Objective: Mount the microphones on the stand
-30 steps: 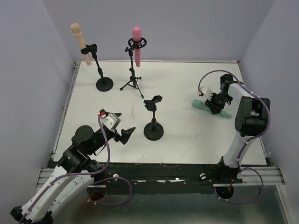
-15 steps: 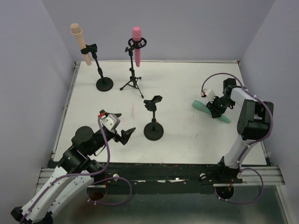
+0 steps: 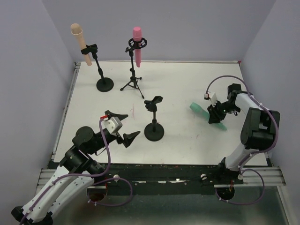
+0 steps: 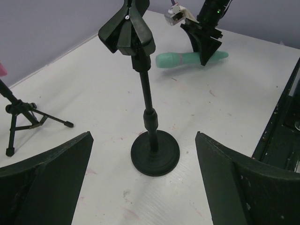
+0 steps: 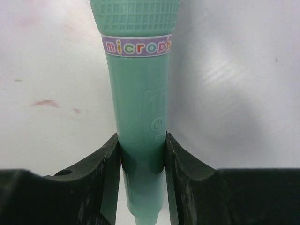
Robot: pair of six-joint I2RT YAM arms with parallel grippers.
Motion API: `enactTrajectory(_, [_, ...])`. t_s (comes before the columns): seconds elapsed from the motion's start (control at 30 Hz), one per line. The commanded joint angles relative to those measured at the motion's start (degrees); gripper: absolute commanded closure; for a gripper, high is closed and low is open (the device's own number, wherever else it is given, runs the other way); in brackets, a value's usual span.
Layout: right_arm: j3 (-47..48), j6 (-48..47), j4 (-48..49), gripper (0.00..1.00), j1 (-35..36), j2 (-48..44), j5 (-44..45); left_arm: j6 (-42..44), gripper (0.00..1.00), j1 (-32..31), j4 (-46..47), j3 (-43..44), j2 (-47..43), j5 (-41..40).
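From above, the right gripper point(image 3: 216, 114) has turned the teal microphone point(image 3: 197, 108) round on the table point(image 3: 187, 84); the left wrist view shows the left gripper point(image 4: 143, 138) wide open, framing the empty stand point(image 4: 149, 112); the right wrist view shows fingers point(image 5: 108, 164) clamped on the handle, so lifting looks next.

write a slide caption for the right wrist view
Right gripper shut on the teal-green microphone by its handle, white table behind it.

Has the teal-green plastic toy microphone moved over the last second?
Yes. The teal-green microphone pivoted: its handle end swung toward the near edge, judged against the empty black stand.
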Motion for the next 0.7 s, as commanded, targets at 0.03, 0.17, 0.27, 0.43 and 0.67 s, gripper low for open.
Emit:
enactTrajectory(0.03, [5.95, 0.54, -13.56, 0.99, 0.11, -9.09, -18.55, 0.72, 0.02, 0.18, 4.08, 4.47, 4.19, 7.03])
enactTrajectory(0.17, [10.97, -0.51, -22.01, 0.99, 0.11, -13.49, -28.66, 1.60, 0.02, 0.18, 4.00, 8.95, 8.15, 8.26])
enactTrajectory(0.27, [12.56, -1.04, -25.88, 0.99, 0.11, -17.53, -36.83, 2.48, 0.02, 0.27, 2.94, 12.64, 12.45, 9.23])
enactTrajectory(0.43, [6.43, -1.74, -25.64, 0.99, 0.11, -23.77, -50.72, 3.27, 0.02, 0.27, 3.20, 17.40, 19.40, 11.34])
enactTrajectory(0.67, [-0.27, -2.09, -22.99, 0.99, 0.20, -29.05, -52.76, 7.48, 0.02, 0.80, 7.85, 18.63, 26.43, 12.04])
